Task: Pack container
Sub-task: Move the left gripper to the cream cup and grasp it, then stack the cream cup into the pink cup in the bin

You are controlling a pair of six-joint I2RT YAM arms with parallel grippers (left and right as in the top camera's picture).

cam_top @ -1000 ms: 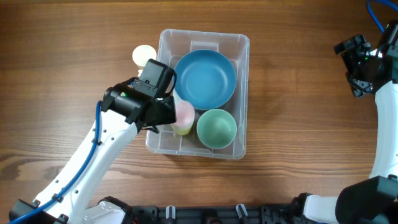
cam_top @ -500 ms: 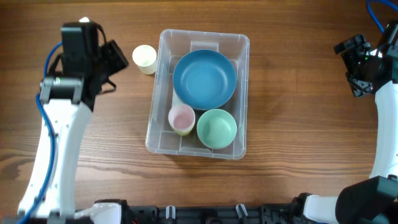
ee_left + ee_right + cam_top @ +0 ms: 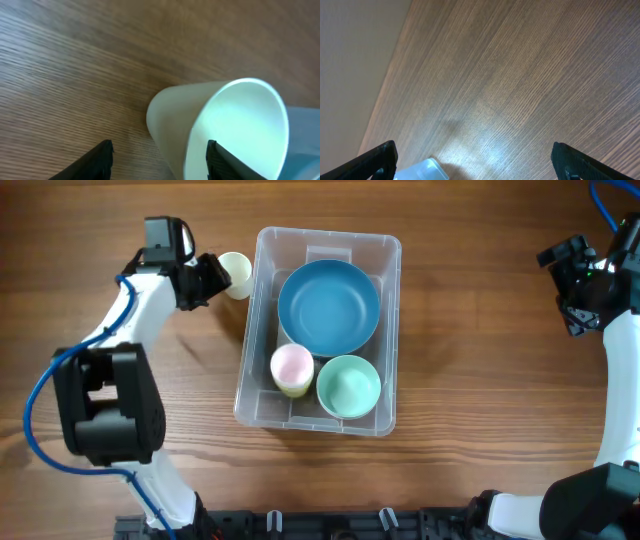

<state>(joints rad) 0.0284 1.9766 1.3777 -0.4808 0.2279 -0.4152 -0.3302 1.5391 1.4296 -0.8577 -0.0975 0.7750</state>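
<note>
1. Overhead, we see the container (image 3: 390,330) in the middle of the wooden table (image 3: 480,430), standing open.
2. Inside it, a large blue bowl (image 3: 328,308) fills the upper half. Below that, a green bowl (image 3: 348,386) and a pink cup (image 3: 292,364) sit side by side. The pink cup seems to be nested in a pale yellow-green one.
3. One cream cup (image 3: 236,272) stands upright on the wood just outside the container's left wall, near its upper corner. It looks like the only loose item.
4. We find the left gripper (image 3: 207,278) right beside that cup, on the side away from the container. Its jaws are apart. In the left wrist view the cup's wall sits just ahead of the two dark fingertips (image 3: 102,155), and we see no contact.
5. We find the right gripper (image 3: 472,150) well apart at the table's right edge, jaws spread wide over bare wood with nothing between them.
6. We judge the step in hand to be the approach to the cream cup, with packing nearly done.
7. The next move calls for easing forward until the jaws straddle the cup's near wall, then closing gently because it looks light and easy to tip. After that we lift it clear of the container's wall. Floor space inside is scarce, so stacking it into the pink cup seems the likeliest fit.
</note>
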